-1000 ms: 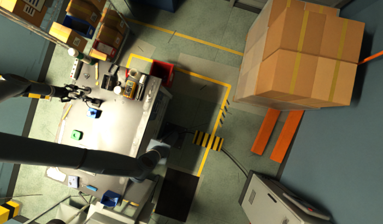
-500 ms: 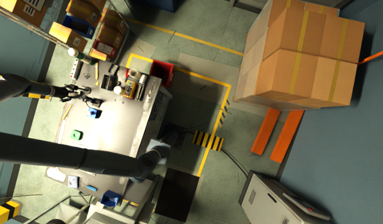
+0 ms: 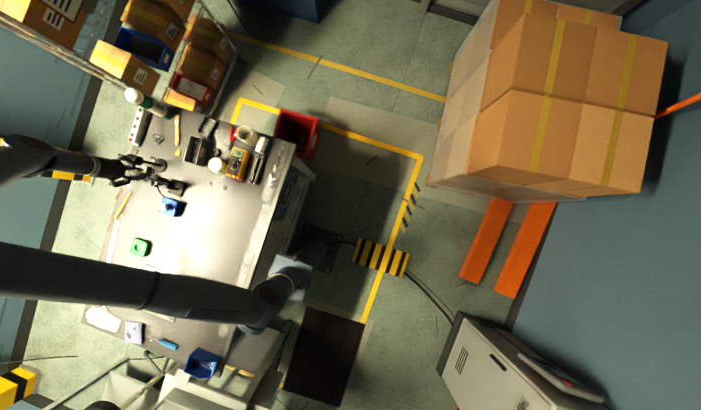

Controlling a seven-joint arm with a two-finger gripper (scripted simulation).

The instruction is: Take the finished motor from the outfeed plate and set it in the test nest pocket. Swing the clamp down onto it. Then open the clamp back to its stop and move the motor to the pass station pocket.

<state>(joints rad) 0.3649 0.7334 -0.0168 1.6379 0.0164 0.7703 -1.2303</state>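
Observation:
My gripper [image 3: 148, 167] reaches in from the left over the far left part of the grey table, at the small dark motor [image 3: 159, 165] on the outfeed plate. Just to its right stands the dark clamp [image 3: 172, 186]. Beyond the clamp, nearer the table's middle, sits the blue test nest [image 3: 171, 207], and the green pass station block [image 3: 140, 247] lies further along. The motor is small and partly hidden by the fingers. The gripper is closed around the motor.
A red bin [image 3: 297, 133] hangs at the table's far corner, and a blue bin [image 3: 202, 362] sits at the near end. A multimeter [image 3: 237, 164], a cup, tape and other tools crowd the far edge. My arm's long link [image 3: 118, 290] crosses the near half of the table.

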